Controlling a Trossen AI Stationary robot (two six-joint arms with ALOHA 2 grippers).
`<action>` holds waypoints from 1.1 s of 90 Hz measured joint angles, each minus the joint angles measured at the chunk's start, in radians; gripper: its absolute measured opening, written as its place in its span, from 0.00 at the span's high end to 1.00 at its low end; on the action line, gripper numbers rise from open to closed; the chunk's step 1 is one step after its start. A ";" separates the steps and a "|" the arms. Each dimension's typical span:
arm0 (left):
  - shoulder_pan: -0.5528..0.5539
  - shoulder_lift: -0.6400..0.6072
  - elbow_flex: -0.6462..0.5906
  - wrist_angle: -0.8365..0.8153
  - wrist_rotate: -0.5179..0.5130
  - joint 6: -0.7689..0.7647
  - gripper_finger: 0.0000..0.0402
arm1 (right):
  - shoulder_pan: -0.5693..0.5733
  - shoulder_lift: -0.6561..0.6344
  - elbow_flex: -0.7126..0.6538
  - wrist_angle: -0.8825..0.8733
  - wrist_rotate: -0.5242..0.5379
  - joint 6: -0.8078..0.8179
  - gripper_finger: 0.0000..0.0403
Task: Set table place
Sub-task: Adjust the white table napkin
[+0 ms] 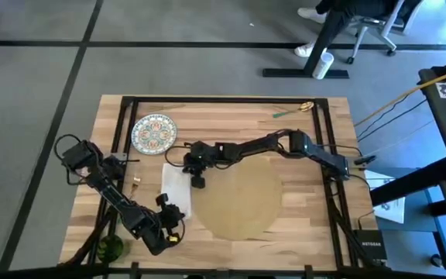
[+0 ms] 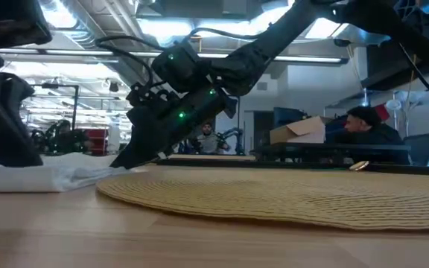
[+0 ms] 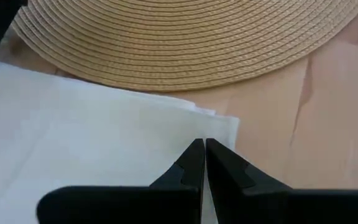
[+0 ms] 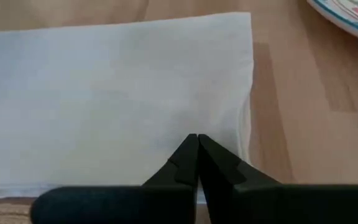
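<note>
The round tan placemat [image 1: 235, 198] lies flat on the wooden table [image 1: 300, 132], at its middle toward the near edge. A white napkin [image 1: 176, 184] lies flat just left of it. My right gripper [image 1: 198, 181] is shut, with its tips down at the napkin's far right part [image 4: 194, 124], slanting from the far right [image 2: 125, 162]. My left gripper [image 1: 173, 223] is also shut. It stands over the napkin's near end [image 3: 166, 143], close to the placemat's rim [image 3: 185, 74]. My right gripper's shut fingertips [image 2: 122, 164] meet the napkin's top from above, slanting down from the table's right. They sit a little in from its edge [image 4: 244, 118], and the napkin stays flat on the table. No cloth shows between them. My left gripper's shut tips are over the napkin's corner; whether they touch it, I cannot tell.
A patterned plate [image 1: 154, 132] sits at the far left. A small gold thing [image 1: 135, 183] lies left of the napkin, and a green object [image 1: 111, 248] is at the near left corner. Green and gold items [image 1: 293, 111] lie at the far edge. People sit beyond the table [image 2: 367, 126].
</note>
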 joint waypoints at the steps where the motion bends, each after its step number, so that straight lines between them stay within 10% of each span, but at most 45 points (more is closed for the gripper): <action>1: 0.000 0.000 0.001 0.000 0.002 0.002 1.00 | 0.000 0.000 0.000 0.000 0.000 0.000 1.00; 75: -0.024 0.000 0.106 -0.004 0.044 0.104 1.00 | -0.014 0.000 0.000 -0.001 0.007 0.022 1.00; 99: -0.013 0.000 0.145 -0.269 0.044 0.001 1.00 | -0.017 0.000 0.000 -0.001 0.008 0.021 1.00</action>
